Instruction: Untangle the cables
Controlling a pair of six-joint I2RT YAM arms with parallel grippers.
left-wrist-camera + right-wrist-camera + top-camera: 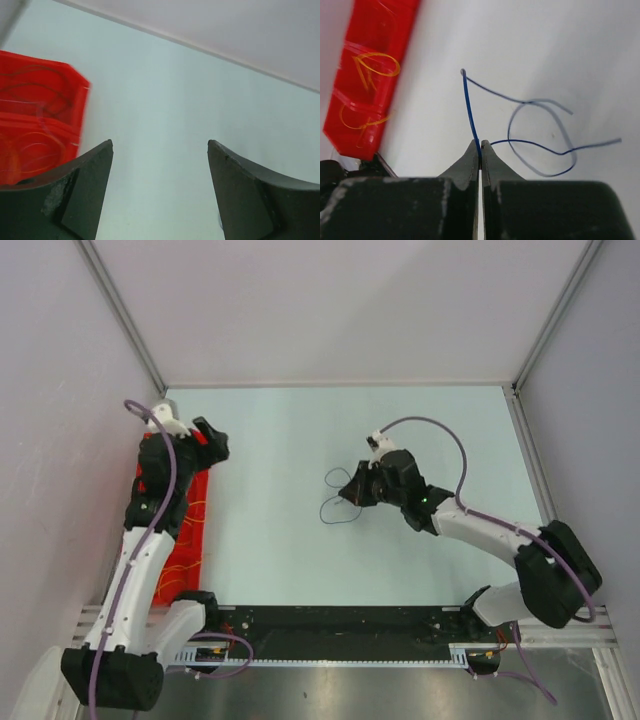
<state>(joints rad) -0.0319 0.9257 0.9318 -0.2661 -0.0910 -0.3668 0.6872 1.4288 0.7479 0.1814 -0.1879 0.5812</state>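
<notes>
**Top external, then both wrists: blue wire pinched mid-table, left fingers spread**

Top external view: the right gripper [352, 495] reaches to the middle of the table [280, 430]. There it meets a thin blue wire [325, 508], which lies in two loose loops just to the gripper's left. The left gripper [212, 445] hangs over the far end of a red tray [195, 515]. The tray runs along the table's left side, partly under the left arm.

Left wrist view: the two fingers stand wide apart with nothing between them, only bare table beyond. A corner of the tray shows at the left, with dark wires [52, 105] and faint orange wires [45, 150] curled inside.

Right wrist view: the fingers are clenched tight on the blue wire. One stretch rises from the pinch, up and slightly left, then bends back down to the right. The rest leaves to the right and curls into a loop above the table, with its shadow beside it. The tray sits well to the left, with orange loops in it.
</notes>
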